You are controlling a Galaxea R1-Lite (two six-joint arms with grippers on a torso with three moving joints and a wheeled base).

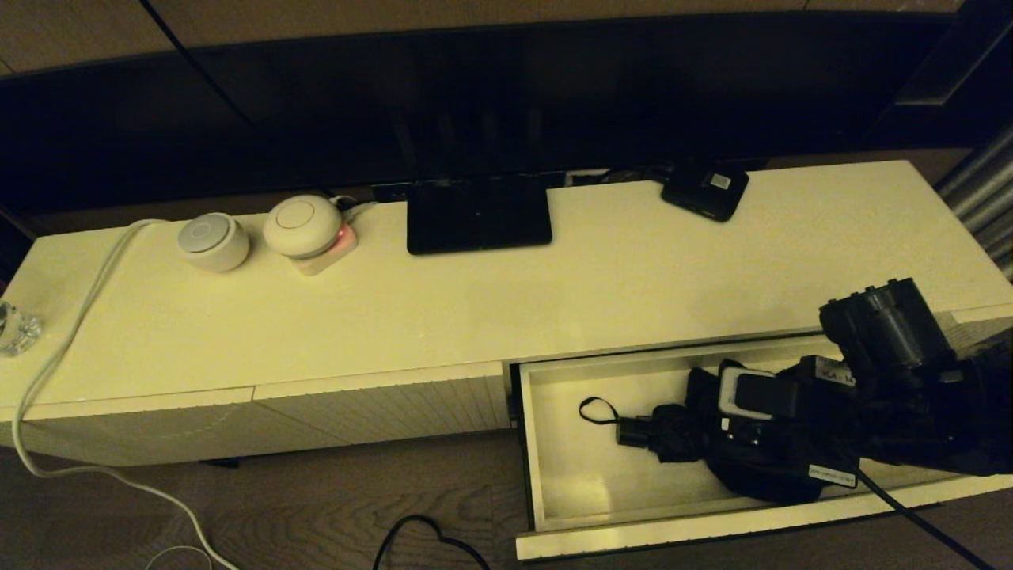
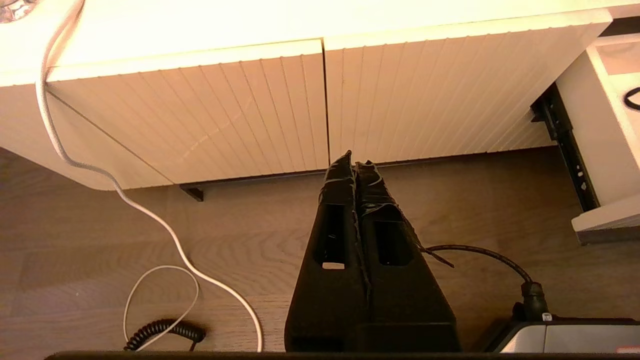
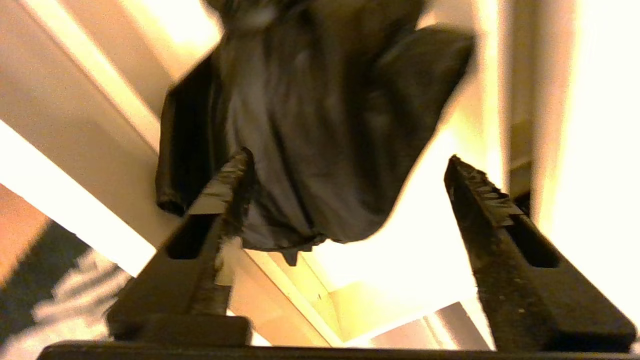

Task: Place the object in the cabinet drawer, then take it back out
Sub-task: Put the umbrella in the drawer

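Note:
The cabinet drawer [image 1: 546, 483] stands pulled out at the right end of the cream cabinet. The black folding umbrella [image 1: 673, 434] lies inside it, with its handle [image 1: 633, 431] and thin wrist loop [image 1: 597, 409] pointing left. My right gripper [image 1: 716, 431] reaches down into the drawer over the umbrella's bunched end. In the right wrist view this gripper [image 3: 347, 167] is open, and the umbrella's fabric [image 3: 320, 115] lies between the fingers, close against one finger [image 3: 235, 185]. My left gripper [image 2: 354, 159] is shut on nothing, low in front of the closed ribbed panels.
On the cabinet top stand a black monitor base [image 1: 478, 214], a small black box with a white label [image 1: 706, 190], two round white devices [image 1: 212, 241] [image 1: 303, 226] and a glass [image 1: 16, 328]. A white cable [image 1: 71, 317] runs down to the floor, where a black cable [image 1: 419, 538] also lies.

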